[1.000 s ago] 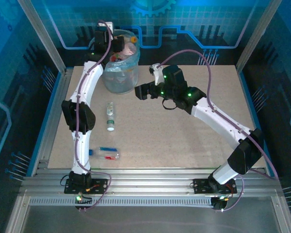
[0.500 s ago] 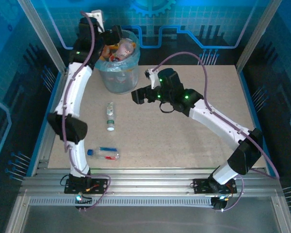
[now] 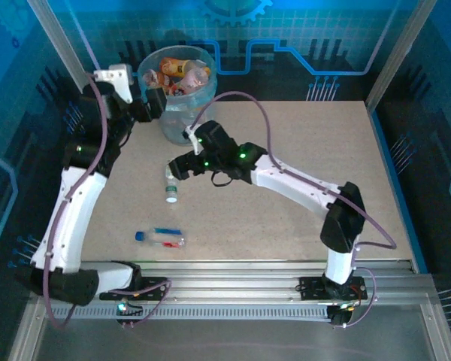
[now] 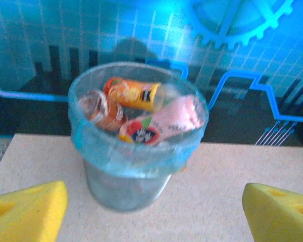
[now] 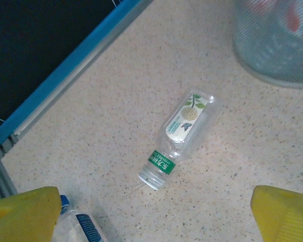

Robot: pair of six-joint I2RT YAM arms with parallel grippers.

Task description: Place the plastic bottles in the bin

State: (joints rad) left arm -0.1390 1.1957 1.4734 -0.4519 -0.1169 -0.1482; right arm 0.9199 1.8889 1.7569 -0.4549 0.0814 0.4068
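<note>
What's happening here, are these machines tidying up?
A robot is clearing plastic bottles off a table into a bin. It is heaped to its rim. The right gripper hovers open over a green-labelled bottle lying on the table. The left gripper is open and empty beside the bin. A blue-capped bottle lies near the front edge.

In the right wrist view the bin (image 5: 278,45) is cut by the top and right edges, and the blue-capped bottle (image 5: 81,227) runs off the bottom edge. In the left wrist view the bin's lower wall is blurred, so what lies under the top bottles (image 4: 141,96) cannot be told. From above, the right gripper (image 3: 174,171) hides the green-label bottle's (image 3: 171,189) far end.
</note>
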